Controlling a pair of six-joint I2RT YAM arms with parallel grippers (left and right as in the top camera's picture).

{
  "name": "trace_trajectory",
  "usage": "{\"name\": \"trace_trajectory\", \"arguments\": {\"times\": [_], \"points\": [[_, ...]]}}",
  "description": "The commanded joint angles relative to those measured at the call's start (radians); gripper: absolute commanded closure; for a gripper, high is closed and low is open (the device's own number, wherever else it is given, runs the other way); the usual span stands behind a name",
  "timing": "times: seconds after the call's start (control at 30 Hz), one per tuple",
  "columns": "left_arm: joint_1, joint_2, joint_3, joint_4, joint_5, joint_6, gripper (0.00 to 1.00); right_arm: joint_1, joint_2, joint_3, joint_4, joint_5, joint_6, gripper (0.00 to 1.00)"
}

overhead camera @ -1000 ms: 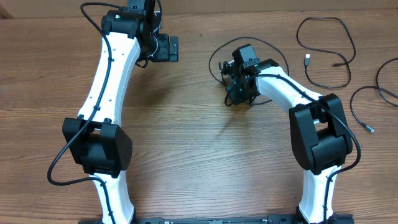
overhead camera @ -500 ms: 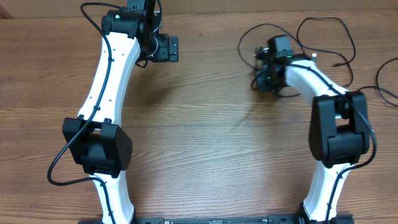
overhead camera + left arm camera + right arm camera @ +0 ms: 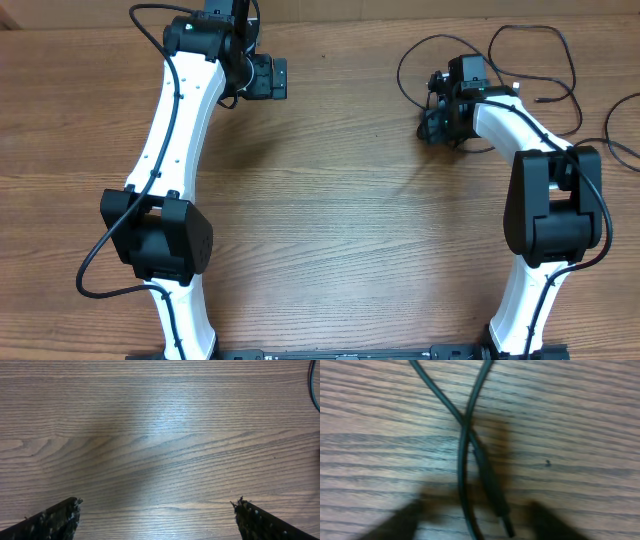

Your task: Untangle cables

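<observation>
While right fingers [image 3: 402,522] stand apart, cable [image 3: 462,460] lies between.

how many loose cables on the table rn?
3. First cable looped beside the right gripper; second cable looped at the top right, partly hidden by the right arm; third cable at the right edge, running out of frame.

Upper right: a looped black cable [image 3: 401,62] reaches the right tool [image 3: 433,118]; a second cable [image 3: 568,75] lies farther right, a third cable [image 3: 620,148] at the edge.
</observation>
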Motion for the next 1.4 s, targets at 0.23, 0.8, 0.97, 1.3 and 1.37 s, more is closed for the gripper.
{"name": "trace_trajectory", "arguments": {"times": [0.23,0.8,0.97,1.3,1.37], "points": [[0.000,-0.014,-0.004,-0.005,-0.003,0.016,0.00,0.029,0.016,0.072,-0.063,-0.002,0.062,0.00],[-0.001,-0.014,-0.003,-0.029,0.009,0.015,0.02,-0.083,0.016,0.443,-0.241,0.142,0.365,0.00],[-0.001,-0.014,-0.004,-0.032,0.009,0.015,0.02,-0.222,0.016,0.443,-0.277,0.138,0.436,0.00],[-0.002,-0.014,-0.004,-0.024,0.032,-0.019,0.00,-0.489,0.023,0.443,-0.307,-0.023,0.514,0.00],[-0.002,-0.014,-0.004,-0.021,0.051,-0.019,0.01,-0.507,0.045,0.442,-0.304,-0.038,0.504,0.00]]}}
